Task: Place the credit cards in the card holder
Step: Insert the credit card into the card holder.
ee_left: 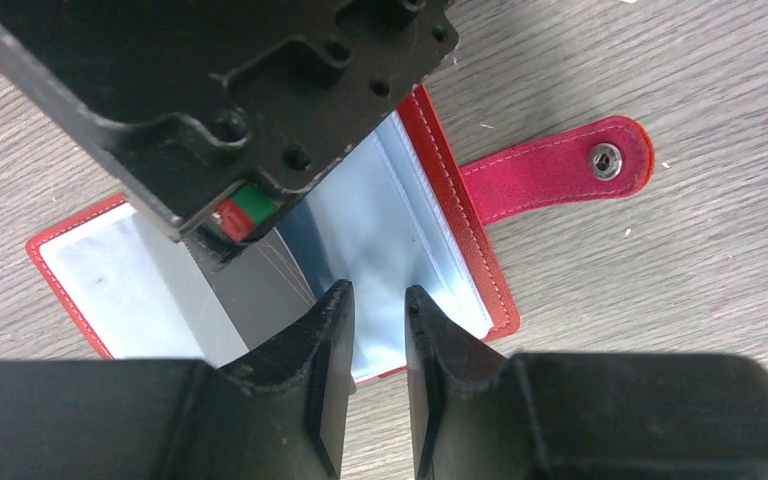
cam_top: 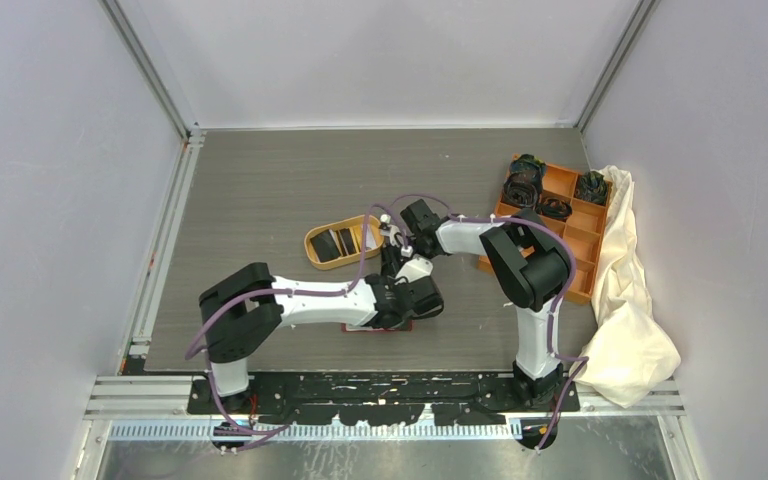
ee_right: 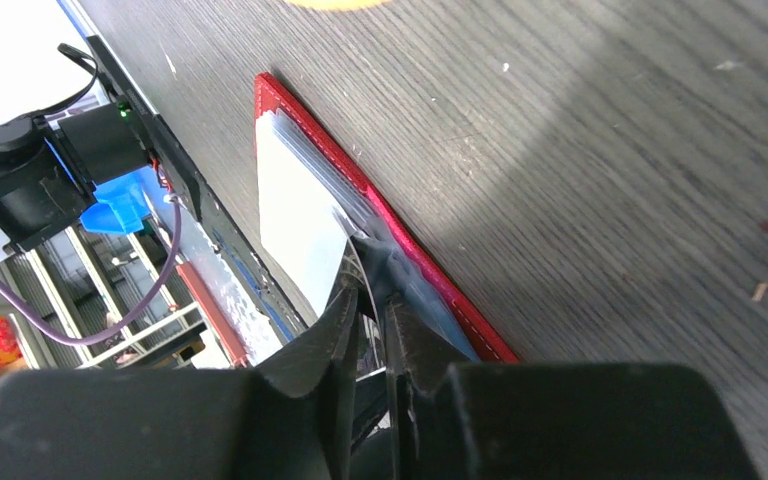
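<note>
The red card holder (ee_left: 400, 220) lies open on the table, pale blue sleeves up and clasp tab (ee_left: 560, 170) off to the right. A grey credit card (ee_left: 250, 285) stands slanted into its left half, under my right gripper's black body. In the right wrist view the card's thin edge (ee_right: 365, 275) sits between the nearly closed fingers of my right gripper (ee_right: 372, 300), above the holder (ee_right: 300, 215). My left gripper (ee_left: 378, 298) hovers over the holder's near edge, jaws a little apart and holding nothing. From above, both grippers (cam_top: 422, 298) (cam_top: 407, 268) crowd over the holder (cam_top: 375, 327).
An orange oval tray (cam_top: 312, 250) behind the holder contains more black cards (cam_top: 325, 243). At the right stands an orange compartment box (cam_top: 560, 215) with black coiled bands, and beside it a cream cloth (cam_top: 625, 290). The left arm's base shows beyond the holder in the right wrist view.
</note>
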`<state>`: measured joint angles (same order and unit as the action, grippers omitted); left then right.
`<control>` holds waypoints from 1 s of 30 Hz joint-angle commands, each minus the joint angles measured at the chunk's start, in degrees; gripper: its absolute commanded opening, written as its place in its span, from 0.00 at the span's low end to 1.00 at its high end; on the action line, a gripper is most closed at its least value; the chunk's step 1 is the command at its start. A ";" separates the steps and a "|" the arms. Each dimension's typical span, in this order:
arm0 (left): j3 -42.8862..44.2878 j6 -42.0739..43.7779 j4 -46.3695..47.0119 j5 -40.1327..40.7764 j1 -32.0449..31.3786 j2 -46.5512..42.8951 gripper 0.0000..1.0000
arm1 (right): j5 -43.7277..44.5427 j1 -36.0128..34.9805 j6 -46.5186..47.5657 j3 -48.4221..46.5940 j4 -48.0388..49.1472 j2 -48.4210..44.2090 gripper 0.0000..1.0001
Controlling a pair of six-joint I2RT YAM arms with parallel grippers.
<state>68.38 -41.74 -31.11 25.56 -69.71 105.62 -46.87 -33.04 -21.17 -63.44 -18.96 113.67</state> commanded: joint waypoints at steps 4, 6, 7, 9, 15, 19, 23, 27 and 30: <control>-3.57 -0.10 0.97 0.04 1.80 -3.49 0.29 | 5.17 -0.54 2.18 -0.94 -1.39 1.29 0.26; -4.30 -0.10 1.11 0.29 2.30 -4.35 0.30 | 5.09 -0.46 2.30 -1.05 -1.51 1.21 0.29; -4.69 -0.11 1.26 0.33 2.47 -4.89 0.30 | 5.06 -0.53 2.40 -1.10 -1.59 1.13 0.30; -5.68 -0.10 1.69 0.20 2.85 -5.68 0.30 | 5.07 -0.49 2.60 -1.22 -1.92 1.02 0.33; -7.86 -0.17 2.62 -0.33 3.93 -7.76 0.30 | 4.48 -0.46 3.34 -1.81 -2.83 0.64 0.40; -9.22 0.26 3.84 -0.79 4.21 -9.82 0.30 | 4.15 -0.26 4.71 -2.72 -4.23 -0.59 0.44; -11.16 1.48 6.41 -1.68 4.24 -12.95 0.30 | 3.91 0.33 6.47 -3.29 -5.53 -3.10 0.46; -13.31 2.57 8.67 -2.23 4.71 -16.43 0.33 | 3.92 1.55 7.73 -3.22 -6.04 -5.65 0.49; -15.56 4.86 11.56 -4.35 4.82 -19.52 0.34 | 3.86 2.25 8.61 -3.31 -6.52 -6.55 0.49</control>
<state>54.85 -39.88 -25.30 22.70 -65.39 91.31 -44.77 -32.03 -15.49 -65.54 -24.23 111.24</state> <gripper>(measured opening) 0.333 0.490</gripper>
